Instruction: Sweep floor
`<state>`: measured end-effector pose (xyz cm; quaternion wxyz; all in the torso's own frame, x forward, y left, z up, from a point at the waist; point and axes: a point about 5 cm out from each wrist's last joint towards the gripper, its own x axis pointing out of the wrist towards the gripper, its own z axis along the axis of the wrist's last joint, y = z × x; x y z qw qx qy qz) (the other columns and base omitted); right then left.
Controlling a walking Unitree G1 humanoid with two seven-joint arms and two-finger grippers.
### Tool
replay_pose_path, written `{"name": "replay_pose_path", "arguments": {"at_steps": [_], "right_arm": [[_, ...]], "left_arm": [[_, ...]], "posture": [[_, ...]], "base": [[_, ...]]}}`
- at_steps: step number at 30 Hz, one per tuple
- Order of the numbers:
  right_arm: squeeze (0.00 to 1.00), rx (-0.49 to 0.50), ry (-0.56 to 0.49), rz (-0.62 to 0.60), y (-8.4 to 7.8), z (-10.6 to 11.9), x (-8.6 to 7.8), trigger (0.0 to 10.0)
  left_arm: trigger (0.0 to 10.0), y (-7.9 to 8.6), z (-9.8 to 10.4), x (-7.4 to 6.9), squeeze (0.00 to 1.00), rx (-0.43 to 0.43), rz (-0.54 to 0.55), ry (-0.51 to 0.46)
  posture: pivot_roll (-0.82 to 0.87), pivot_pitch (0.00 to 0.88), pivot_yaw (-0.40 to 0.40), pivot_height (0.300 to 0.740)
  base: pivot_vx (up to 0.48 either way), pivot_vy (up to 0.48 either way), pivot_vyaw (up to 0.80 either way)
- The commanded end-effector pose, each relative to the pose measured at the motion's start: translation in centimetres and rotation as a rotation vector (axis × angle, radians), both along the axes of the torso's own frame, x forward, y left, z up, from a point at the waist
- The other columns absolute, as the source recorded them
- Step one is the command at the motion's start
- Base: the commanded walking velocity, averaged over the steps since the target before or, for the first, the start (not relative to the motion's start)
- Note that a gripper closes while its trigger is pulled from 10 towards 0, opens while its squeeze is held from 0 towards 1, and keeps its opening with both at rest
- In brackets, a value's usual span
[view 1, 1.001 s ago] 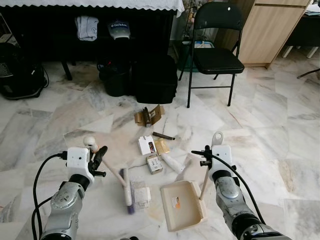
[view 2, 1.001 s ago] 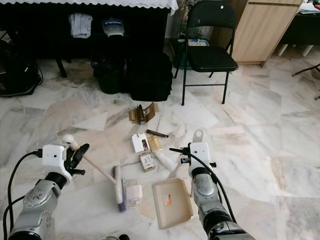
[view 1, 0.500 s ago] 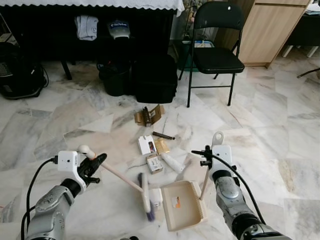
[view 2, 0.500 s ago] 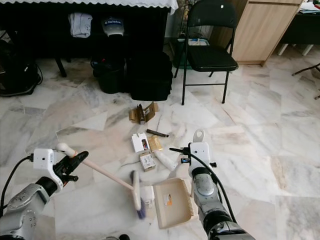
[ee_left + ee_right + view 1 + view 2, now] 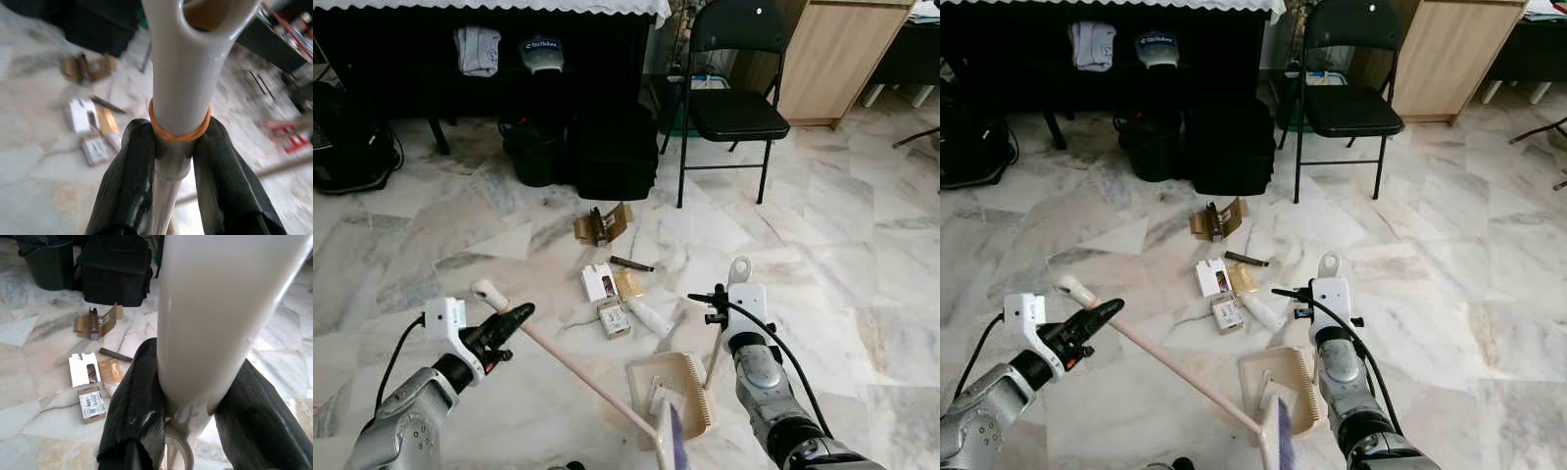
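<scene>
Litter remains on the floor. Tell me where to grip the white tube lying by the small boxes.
Grip the white tube across its middle, coming from straight above, fingers straddling its narrow width. It lies flat and slanted on the marble floor, a small box close on one side.

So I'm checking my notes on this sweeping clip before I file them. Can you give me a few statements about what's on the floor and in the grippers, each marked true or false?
1. The left gripper is shut on the cream broom handle. True.
2. The cream plastic dustpan lies under the black folding chair. False: it lies on the marble floor before the robot, well short of the chair.
3. The right gripper grips the dustpan's upright handle. True.
4. The broom's head rests beside the torn brown cardboard. False: it is at the dustpan's near edge.
</scene>
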<state>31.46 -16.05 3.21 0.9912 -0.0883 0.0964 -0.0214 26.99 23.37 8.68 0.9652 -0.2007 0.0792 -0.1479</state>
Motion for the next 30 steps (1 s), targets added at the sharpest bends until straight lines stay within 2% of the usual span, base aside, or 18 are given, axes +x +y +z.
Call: {"name": "replay_pose_path", "arguments": {"at_steps": [1, 5, 6, 9, 14, 15, 19, 25, 30], "right_arm": [[0.0, -0.006, 0.078, -0.015, -0.3, -1.4, -1.0, 10.0], [0.0, 0.013, 0.062, -0.008, -0.1, -1.3, -0.9, 10.0], [0.0, 0.018, 0.056, -0.003, -0.1, -1.2, -0.9, 10.0], [0.0, 0.036, 0.039, 0.01, 0.2, -1.1, -0.8, 10.0], [0.0, 0.104, -0.016, 0.016, 0.7, -0.4, -0.6, 10.0], [0.0, 0.104, -0.016, 0.016, 0.7, -0.4, -0.6, 10.0], [0.0, 0.208, -0.072, 0.017, 1.1, 0.3, -0.2, 10.0], [0.0, 0.271, -0.059, -0.028, 0.7, 0.3, -0.1, 10.0], [0.0, 0.318, -0.057, -0.044, 0.5, 0.2, -0.1, 10.0]], "left_arm": [[10.0, 1.3, 1.8, 0.8, 0.0, 0.032, 0.13, -0.096], [10.0, 2.8, 3.0, 1.4, 0.0, 0.036, 0.306, -0.181], [10.0, 3.0, 3.2, 1.5, 0.0, 0.028, 0.325, -0.191], [10.0, 3.2, 3.6, 1.6, 0.0, 0.075, 0.38, -0.212], [10.0, 3.5, 3.5, 1.9, 0.0, 0.13, 0.53, -0.238], [10.0, 3.5, 3.5, 1.9, 0.0, 0.13, 0.53, -0.238], [10.0, 3.0, 3.0, 2.1, 0.0, 0.184, 0.569, -0.236], [10.0, 1.5, 2.1, 2.3, 0.0, 0.232, 0.541, -0.23], [10.0, 1.0, 1.8, 2.3, 0.0, 0.252, 0.543, -0.23]], "posture": [[0.13, 0.12, -0.078, 0.74], [0.14, 0.119, -0.077, 0.74], [0.14, 0.119, -0.077, 0.74], [0.14, 0.117, -0.077, 0.74], [0.13, 0.111, -0.076, 0.74], [0.13, 0.111, -0.076, 0.74], [0.13, 0.108, -0.075, 0.74], [0.13, 0.106, -0.075, 0.74], [0.13, 0.106, -0.077, 0.74]], "base": [[0.0, 0.0, 0.0], [0.0, 0.0, 0.0], [0.0, 0.0, 0.0], [0.0, 0.0, 0.0], [0.0, 0.0, 0.0], [0.0, 0.0, 0.0], [0.0, 0.0, 0.0], [0.0, 0.0, 0.0], [0.0, 0.0, 0.0]]}}
